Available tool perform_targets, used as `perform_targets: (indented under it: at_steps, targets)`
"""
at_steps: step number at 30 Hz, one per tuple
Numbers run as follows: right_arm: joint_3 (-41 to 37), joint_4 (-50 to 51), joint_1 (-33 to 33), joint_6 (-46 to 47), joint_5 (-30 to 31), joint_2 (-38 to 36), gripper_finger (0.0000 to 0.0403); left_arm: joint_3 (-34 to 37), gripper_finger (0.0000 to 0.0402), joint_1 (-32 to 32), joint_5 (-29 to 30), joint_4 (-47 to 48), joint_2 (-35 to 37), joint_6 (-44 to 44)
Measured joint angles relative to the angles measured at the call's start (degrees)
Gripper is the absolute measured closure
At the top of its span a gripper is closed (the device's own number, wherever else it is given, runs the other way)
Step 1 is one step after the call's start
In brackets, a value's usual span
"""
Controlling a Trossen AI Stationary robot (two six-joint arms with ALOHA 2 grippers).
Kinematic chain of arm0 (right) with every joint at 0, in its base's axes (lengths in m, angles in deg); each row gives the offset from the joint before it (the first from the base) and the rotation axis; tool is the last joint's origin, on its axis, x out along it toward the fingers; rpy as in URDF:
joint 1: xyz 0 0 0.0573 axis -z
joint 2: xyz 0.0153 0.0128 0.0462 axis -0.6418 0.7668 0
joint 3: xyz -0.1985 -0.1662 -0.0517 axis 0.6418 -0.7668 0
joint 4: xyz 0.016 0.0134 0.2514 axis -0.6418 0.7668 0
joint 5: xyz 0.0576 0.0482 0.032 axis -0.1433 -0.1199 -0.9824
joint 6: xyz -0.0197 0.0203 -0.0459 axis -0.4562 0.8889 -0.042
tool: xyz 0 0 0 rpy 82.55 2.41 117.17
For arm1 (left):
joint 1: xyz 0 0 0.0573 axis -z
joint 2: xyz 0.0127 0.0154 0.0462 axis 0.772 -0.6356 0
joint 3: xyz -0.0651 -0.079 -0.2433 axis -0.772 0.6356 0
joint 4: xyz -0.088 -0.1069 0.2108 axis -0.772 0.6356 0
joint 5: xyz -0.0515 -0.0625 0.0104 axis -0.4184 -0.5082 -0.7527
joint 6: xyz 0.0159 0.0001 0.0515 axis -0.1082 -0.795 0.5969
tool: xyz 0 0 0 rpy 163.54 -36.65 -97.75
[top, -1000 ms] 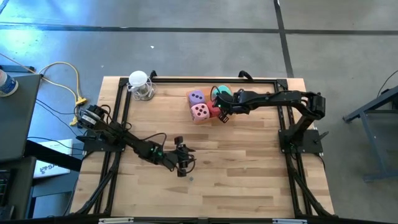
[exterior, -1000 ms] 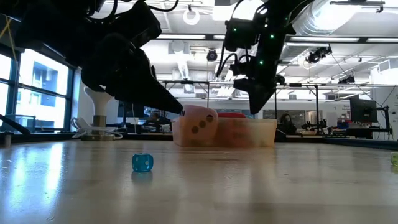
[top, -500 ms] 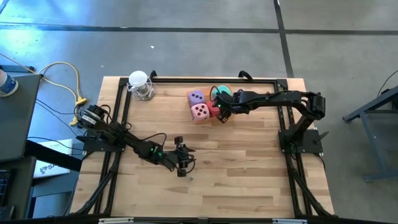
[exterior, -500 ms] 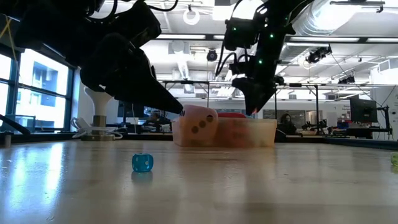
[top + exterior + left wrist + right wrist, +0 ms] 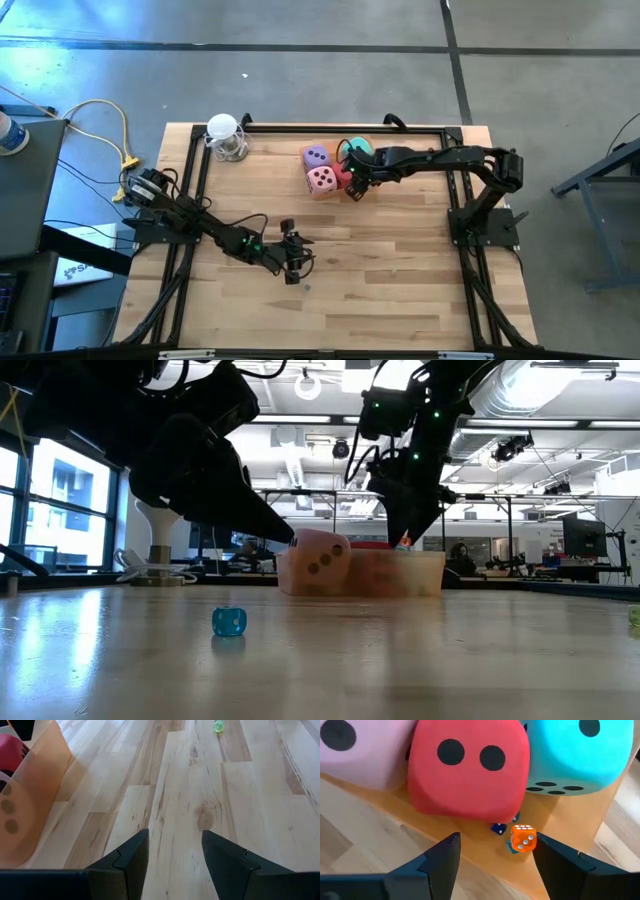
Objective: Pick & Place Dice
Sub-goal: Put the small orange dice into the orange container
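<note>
the right gripper (image 5: pixel 354 186) is held over the near edge of the shallow orange tray (image 5: pixel 560 870) at the far middle of the table (image 5: pixel 400 290), just beside the red die (image 5: pixel 467 767). its fingers (image 5: pixel 437 865) are seen spread wide in the right wrist view, with a tiny orange die between them, at the right-hand fingertip. in that view the red die is flanked by the pink die (image 5: pixel 365 750) and the teal die (image 5: pixel 580 755), all three pressed close together inside the tray. a small dark blue bead is seen on the tray floor just in front of the red die.

from above, the purple die (image 5: pixel 316 156) is seen behind the pink die, and the teal die is partly hidden by the right arm.

the left gripper (image 5: pixel 293 258) is held low over bare wood toward the front of the table, well apart from the tray. its fingers (image 5: pixel 127 862) are parted with only the table between them. a tiny blue die (image 5: pixel 229 622) is seen on the wood in the low view, and a small green bead (image 5: pixel 218 726) lies farther off in the left wrist view. a white object (image 5: pixel 226 137) stands near the far left corner.
</note>
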Motion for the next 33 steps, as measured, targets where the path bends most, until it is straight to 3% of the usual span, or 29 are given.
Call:
perform_targets:
  at_steps: [6, 17, 25, 33]
  targets:
    - [0.0, -2.6, -0.02, 0.25, -3.85, 0.0, 0.0167, 0.02, 0.0225, 0.0, -0.02, 0.11, 0.0, 0.0]
    - [0.09, -9.49, -0.02, 0.21, -4.14, 0.0, 0.0167, 0.0, 0.0225, 0.0, -0.02, 0.15, 0.0, 0.0]
    - [0.09, -4.79, 0.0, 1.81, 2.11, 0.0, 0.0167, 0.02, 0.0225, 0.0, -0.02, 0.34, 0.0, 0.0]
    - [0.09, -3.99, 0.0, 4.84, 2.24, 0.37, 0.0167, 0.02, 0.0225, 0.0, -0.02, 0.35, 0.0, -0.02]
